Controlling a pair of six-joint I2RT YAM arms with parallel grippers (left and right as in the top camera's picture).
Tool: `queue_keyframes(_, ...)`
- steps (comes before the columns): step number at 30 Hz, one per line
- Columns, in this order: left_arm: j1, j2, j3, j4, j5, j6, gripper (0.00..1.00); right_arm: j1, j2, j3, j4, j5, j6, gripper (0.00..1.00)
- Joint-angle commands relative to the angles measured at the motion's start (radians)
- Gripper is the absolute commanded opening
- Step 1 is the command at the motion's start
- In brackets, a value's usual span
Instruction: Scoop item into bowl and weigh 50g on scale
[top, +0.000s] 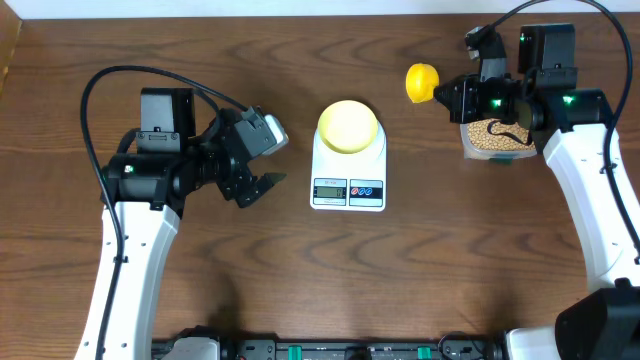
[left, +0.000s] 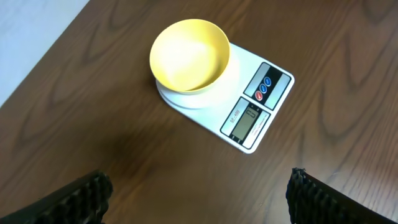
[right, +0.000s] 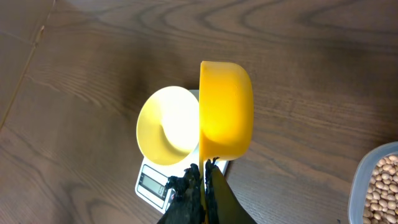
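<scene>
The scale (top: 348, 178) is set at the middle of the tabletop (top: 200, 300), with its display turned toward the front edge. The bowl (top: 348, 126) is seated on the scale's round platform. The beans (top: 495, 140) are kept in a clear tub (top: 500, 157) near the back right corner, well apart from the bowl. The yellow scoop (top: 421, 82) is pinched by its thin handle between the jaws of the right gripper (right: 200, 182). It is held above the tabletop between the scale and the tub, nearer the back edge. What it carries cannot be told. The left gripper (top: 258, 187) is held just left of the scale, apart from it, with its jaws spread wide.
</scene>
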Motion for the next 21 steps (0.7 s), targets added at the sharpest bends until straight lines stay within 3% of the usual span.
queue_keyframes(1,0.005,0.006,-0.006,-0.005,0.014,-0.041,0.92,-0.007,-0.005,0.021,0.003,-0.006,-0.019,0.01)
queue_keyframes(21,0.004,0.009,-0.008,-0.023,0.013,-0.053,0.92,-0.007,-0.005,0.021,0.002,-0.006,-0.019,0.01)
